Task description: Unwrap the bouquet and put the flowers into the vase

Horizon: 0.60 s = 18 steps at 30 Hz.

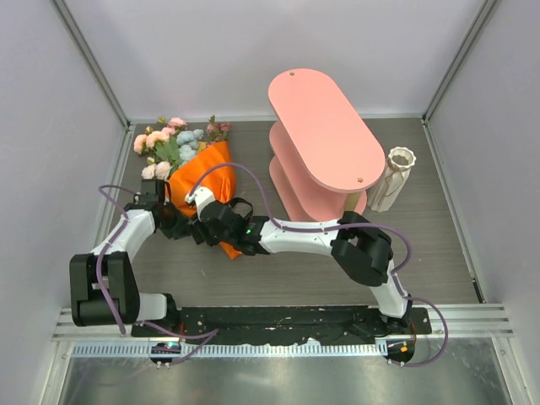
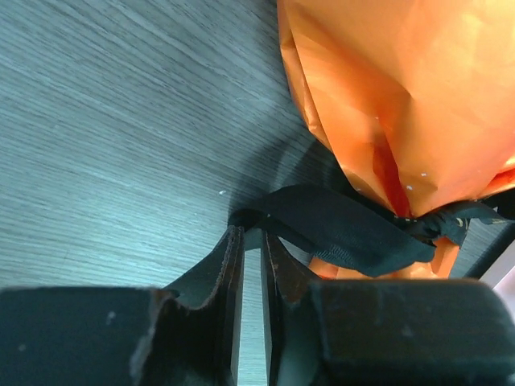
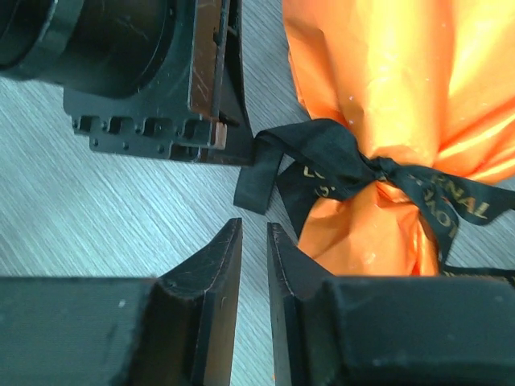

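The bouquet [image 1: 198, 181] lies on its side on the left part of the table [image 1: 287, 283], still wrapped. The flowers [image 1: 169, 143], peach-pink, pale blue and dusty mauve heads, point toward the far-left corner, and the narrow end of the orange paper [image 2: 402, 96] cone points near and to the right. A black ribbon [image 3: 322, 157] cinches the paper at its narrow neck, tied in a knot with loops and tails that carry gold lettering. Both arms reach in to this tied spot, the left arm from the left and the right arm across from the right, so that the two wrists sit close together beside the cone. The left gripper [image 2: 251, 233] has its fingers drawn nearly together, and one end of the ribbon runs straight into its tips, where it is not yet pinched. The right gripper [image 3: 254, 227] sits just near of the ribbon with its jaws a narrow slit apart and nothing between them; a loose ribbon tail hangs just beyond its tips without touching them. A pink three-tier oval shelf [image 1: 325, 139] stands at the middle-right of the table, and the vase [image 1: 395, 179], cream-white and ribbed with a scalloped rim, stands just to the right of it, well apart from the bouquet.
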### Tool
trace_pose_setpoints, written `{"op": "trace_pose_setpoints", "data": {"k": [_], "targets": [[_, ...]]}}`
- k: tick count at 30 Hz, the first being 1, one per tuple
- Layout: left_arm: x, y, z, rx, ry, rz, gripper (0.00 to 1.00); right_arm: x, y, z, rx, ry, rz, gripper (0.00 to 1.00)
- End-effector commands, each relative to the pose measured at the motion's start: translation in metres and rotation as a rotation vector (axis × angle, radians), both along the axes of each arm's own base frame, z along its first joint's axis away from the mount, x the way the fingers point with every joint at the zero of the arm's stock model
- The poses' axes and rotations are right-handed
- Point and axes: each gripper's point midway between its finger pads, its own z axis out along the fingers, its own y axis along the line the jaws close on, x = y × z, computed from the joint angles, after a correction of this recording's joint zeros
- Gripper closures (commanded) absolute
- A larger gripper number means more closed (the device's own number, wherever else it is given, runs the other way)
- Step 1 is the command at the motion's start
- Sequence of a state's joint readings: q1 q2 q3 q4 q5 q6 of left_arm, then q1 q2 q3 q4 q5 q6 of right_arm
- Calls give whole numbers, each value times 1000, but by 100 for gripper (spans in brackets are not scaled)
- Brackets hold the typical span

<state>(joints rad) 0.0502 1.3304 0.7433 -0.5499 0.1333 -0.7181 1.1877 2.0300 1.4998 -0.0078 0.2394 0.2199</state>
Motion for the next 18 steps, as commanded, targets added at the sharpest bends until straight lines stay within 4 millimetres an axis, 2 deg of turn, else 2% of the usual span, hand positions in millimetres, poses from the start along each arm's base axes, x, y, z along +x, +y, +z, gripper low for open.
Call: {"op": "trace_pose_setpoints", "data": {"k": [1, 8, 9, 10, 13, 14, 18], "targets": [[13, -8, -1, -70, -35, 1, 82, 3, 25, -4, 84, 33, -12, 76], [14, -10, -12, -107, 9, 4, 84, 15, 27, -26, 61, 24, -65, 76], [13, -9, -13, -108, 13, 6, 84, 19, 30, -24, 70, 17, -73, 75], [13, -8, -14, -108, 15, 12, 84, 19, 31, -32, 58, 17, -75, 75], [7, -5, -24, -94, 46, 30, 85, 29, 28, -37, 47, -5, -126, 70], [5, -3, -27, -86, 56, 38, 90, 31, 27, -41, 39, -8, -139, 69], [-5, -1, -45, -90, 126, 64, 93, 37, 23, -44, 46, -34, -174, 64]]}}
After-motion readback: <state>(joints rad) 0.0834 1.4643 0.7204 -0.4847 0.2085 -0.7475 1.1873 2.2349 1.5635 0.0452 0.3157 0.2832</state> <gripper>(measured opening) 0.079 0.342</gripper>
